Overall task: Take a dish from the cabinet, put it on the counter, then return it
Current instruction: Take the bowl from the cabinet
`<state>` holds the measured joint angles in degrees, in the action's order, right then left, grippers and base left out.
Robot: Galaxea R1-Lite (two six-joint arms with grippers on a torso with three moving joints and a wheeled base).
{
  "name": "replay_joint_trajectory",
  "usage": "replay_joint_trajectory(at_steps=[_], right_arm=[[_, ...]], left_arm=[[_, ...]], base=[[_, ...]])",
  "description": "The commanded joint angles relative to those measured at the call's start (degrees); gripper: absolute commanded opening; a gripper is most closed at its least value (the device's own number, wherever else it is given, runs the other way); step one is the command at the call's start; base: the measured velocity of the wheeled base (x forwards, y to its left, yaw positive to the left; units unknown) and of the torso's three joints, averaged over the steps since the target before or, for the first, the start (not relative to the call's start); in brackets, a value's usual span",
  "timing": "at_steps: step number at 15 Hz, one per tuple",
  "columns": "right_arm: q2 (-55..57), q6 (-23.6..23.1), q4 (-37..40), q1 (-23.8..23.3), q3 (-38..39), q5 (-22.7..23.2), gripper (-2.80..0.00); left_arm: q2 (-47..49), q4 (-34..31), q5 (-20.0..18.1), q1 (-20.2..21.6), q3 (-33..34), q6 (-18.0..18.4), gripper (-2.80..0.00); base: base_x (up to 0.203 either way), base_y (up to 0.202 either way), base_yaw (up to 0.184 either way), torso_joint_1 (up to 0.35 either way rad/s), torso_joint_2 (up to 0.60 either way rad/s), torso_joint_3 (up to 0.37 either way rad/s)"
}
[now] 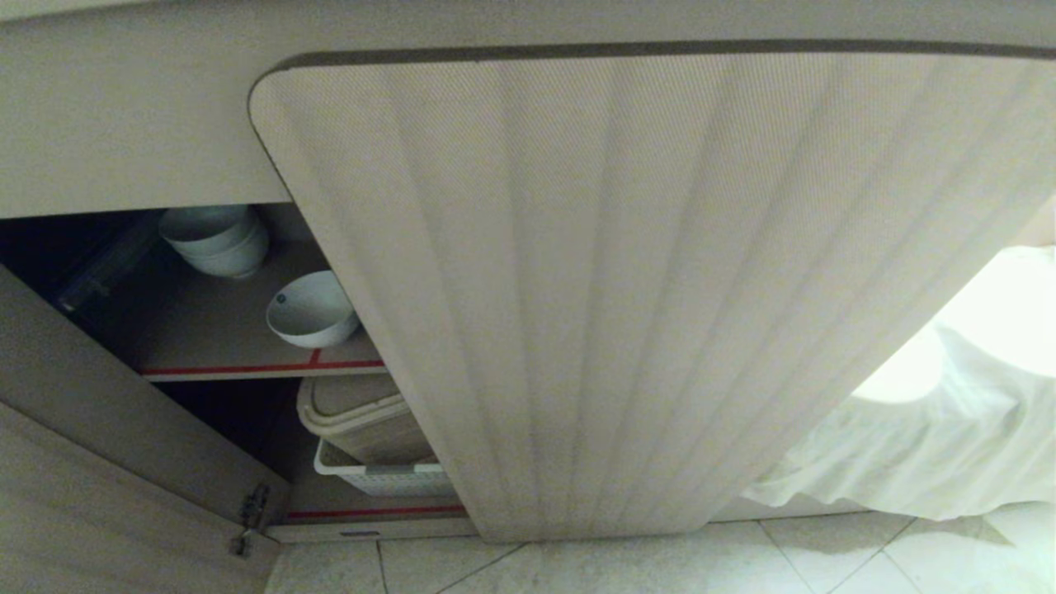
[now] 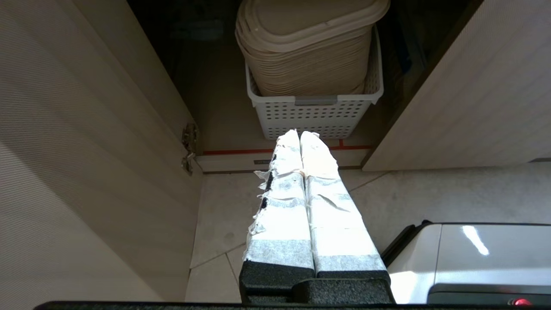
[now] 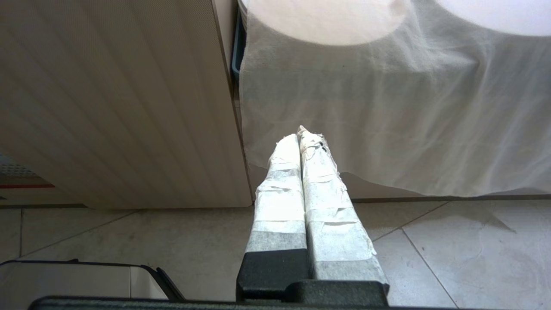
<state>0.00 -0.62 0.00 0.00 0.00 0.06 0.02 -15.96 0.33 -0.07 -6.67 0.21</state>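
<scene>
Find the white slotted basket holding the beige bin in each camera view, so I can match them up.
Head view: white basket on the cabinet's lower shelf, low left of centre, partly behind the ribbed door.
Left wrist view: top centre, beyond the shut left gripper.
Right wrist view: just a bit of it at the left edge, past the ribbed door.
Shared landmark: the ribbed door.

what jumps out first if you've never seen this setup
The big ribbed cabinet door fills most of the head view, swung open over the tiled floor. Left of it, on the upper shelf, a single white bowl sits near the front edge with a stack of bowls behind it. Below, a white basket holds beige lids, and the left claw points at it, shut.
</scene>
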Motion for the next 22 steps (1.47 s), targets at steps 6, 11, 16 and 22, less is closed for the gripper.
replay_joint_trajectory(at_steps=[6, 11, 16, 22], right_arm=[[0.00, 0.01, 0.00, 0.00, 0.00, 0.03, -2.80], [0.00, 0.01, 0.00, 0.00, 0.00, 0.03, -2.80], [0.00, 0.01, 0.00, 0.00, 0.00, 0.03, -2.80], [0.00, 0.01, 0.00, 0.00, 0.00, 0.03, -2.80]], left_arm=[[-0.02, -0.13, -0.15, -0.01, -0.01, -0.03, -2.80], [-0.02, -0.21, -0.59, -0.01, -0.01, 2.25, -2.80], [-0.02, -0.30, -0.97, -0.01, -0.19, 5.61, -2.80], [6.49, 0.16, -3.63, -0.08, -3.96, 7.98, -2.80]], base=[[0.000, 0.000, 0.000, 0.000, 0.00, 0.000], [0.000, 0.000, 0.000, 0.000, 0.00, 0.000], [0.000, 0.000, 0.000, 0.000, 0.00, 0.000], [0.000, 0.000, 0.000, 0.000, 0.00, 0.000]])
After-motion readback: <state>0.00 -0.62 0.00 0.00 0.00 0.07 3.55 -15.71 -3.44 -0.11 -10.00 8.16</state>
